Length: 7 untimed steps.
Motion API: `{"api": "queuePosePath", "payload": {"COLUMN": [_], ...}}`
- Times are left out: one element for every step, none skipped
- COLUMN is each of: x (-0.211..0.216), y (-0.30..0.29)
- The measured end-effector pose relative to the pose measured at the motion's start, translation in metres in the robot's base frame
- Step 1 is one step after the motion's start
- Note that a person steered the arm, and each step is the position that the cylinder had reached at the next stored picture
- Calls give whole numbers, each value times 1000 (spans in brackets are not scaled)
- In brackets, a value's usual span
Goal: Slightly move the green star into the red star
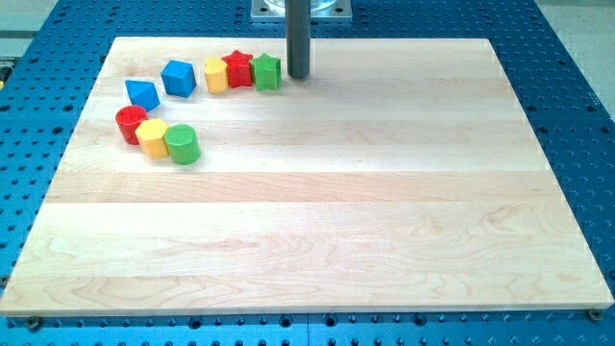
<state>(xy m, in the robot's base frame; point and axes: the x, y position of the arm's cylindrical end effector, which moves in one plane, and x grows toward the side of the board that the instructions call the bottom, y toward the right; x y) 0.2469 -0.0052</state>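
Green cylinder [182,144] nearest; unlabelled green star [266,71] touches red star [237,68].

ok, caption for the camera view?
My tip just right of the green star, which touches the red star.

the arm is seen only as a straight dark rod, held upright and entering from the view's top, a little left of centre. its upper end is cut off by the frame edge, in front of a pale metal mount. my tip [298,76] is set down near the view's top. no joints, wrist or further links are shown in this view.
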Motion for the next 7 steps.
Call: {"api": "queuePosePath", "payload": {"x": [-2, 19, 66, 73, 85, 59, 40], "y": [8, 78, 132, 141, 84, 27, -6]}}
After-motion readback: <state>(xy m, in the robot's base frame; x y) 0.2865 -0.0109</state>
